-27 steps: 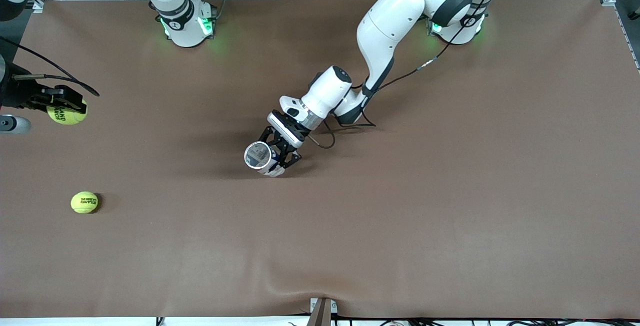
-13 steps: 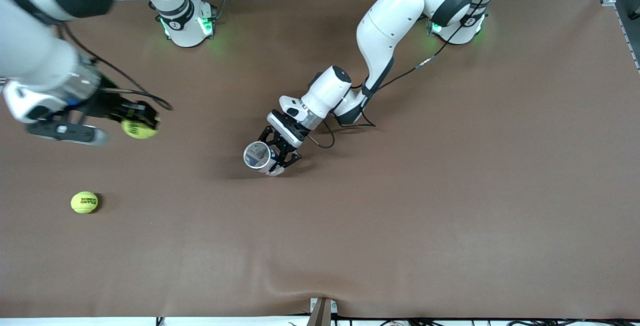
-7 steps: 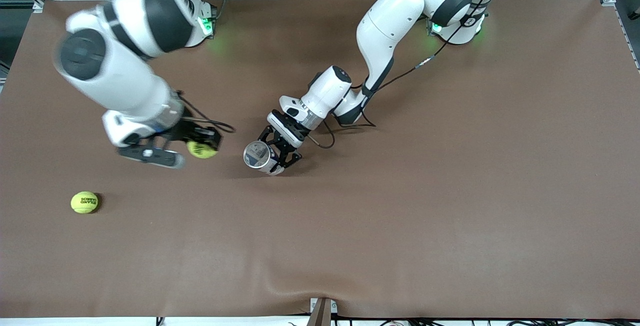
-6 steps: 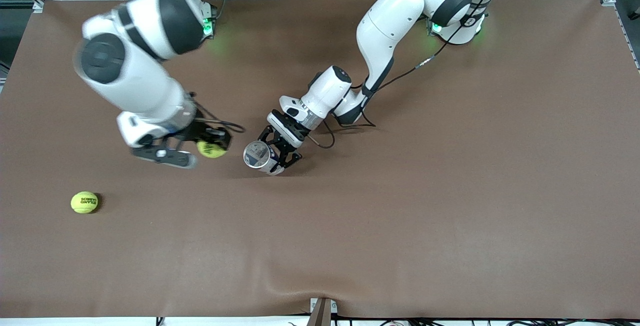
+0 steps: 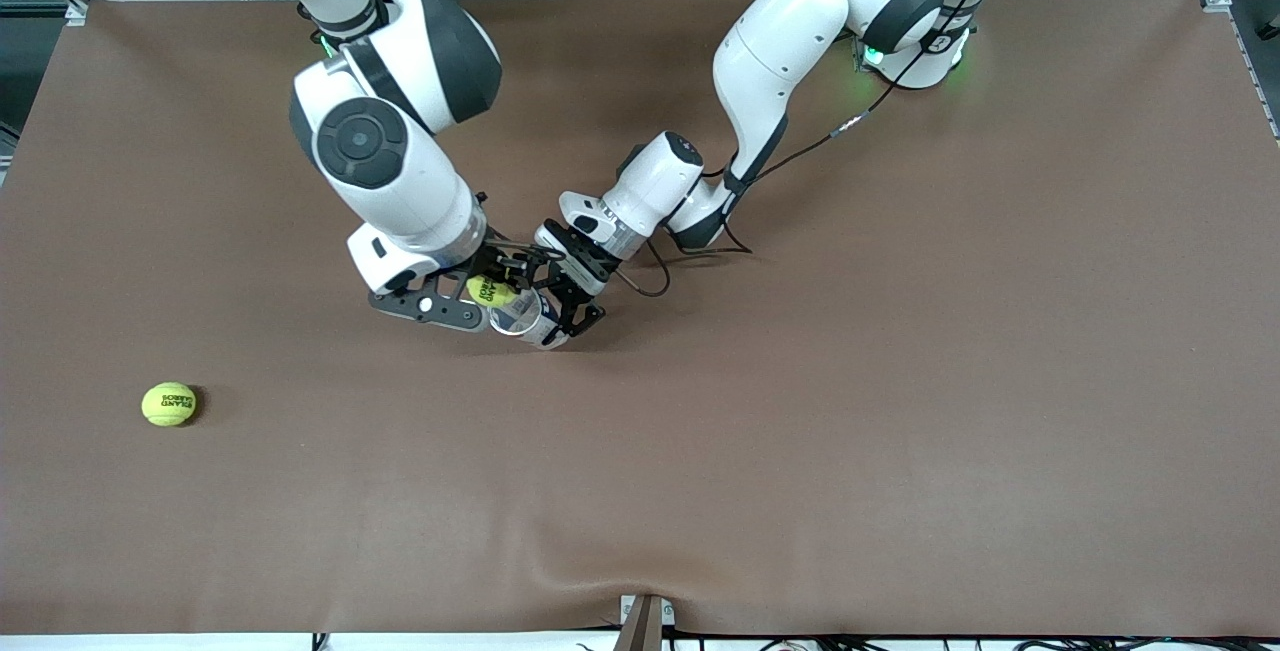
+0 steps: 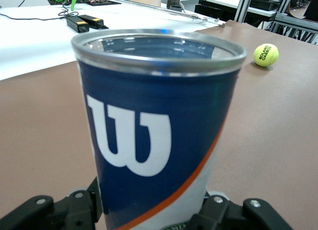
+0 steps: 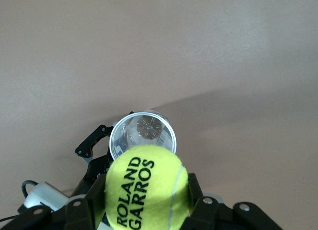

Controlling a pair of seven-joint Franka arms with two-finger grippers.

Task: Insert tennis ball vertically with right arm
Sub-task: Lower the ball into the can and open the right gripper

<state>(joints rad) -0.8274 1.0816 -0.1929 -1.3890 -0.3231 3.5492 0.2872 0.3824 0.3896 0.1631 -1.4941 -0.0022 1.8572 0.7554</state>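
Right gripper (image 5: 497, 283), relocated from right arm's end of table, clenches tennis ball (image 5: 490, 290) over can (image 5: 524, 315). Left gripper (image 5: 556, 306) grasps upright can. Spare ball (image 5: 168, 404) on table (image 5: 900, 381).

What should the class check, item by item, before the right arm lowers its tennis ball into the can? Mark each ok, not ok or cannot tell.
1. Ball held: ok. The right gripper is shut on the tennis ball.
2. Can upright, mouth open: ok. The can stands upright with its rim clear.
3. Can steadied: cannot tell. The left gripper is around the can's lower part, but its grip may be loosening.
4. Ball centred over the mouth: not ok. In the right wrist view the ball covers only part of the can's rim.
5. Can empty: ok. Its bottom shows through the mouth.
6. Spare ball out of the way: ok, toward the right arm's end of the table.
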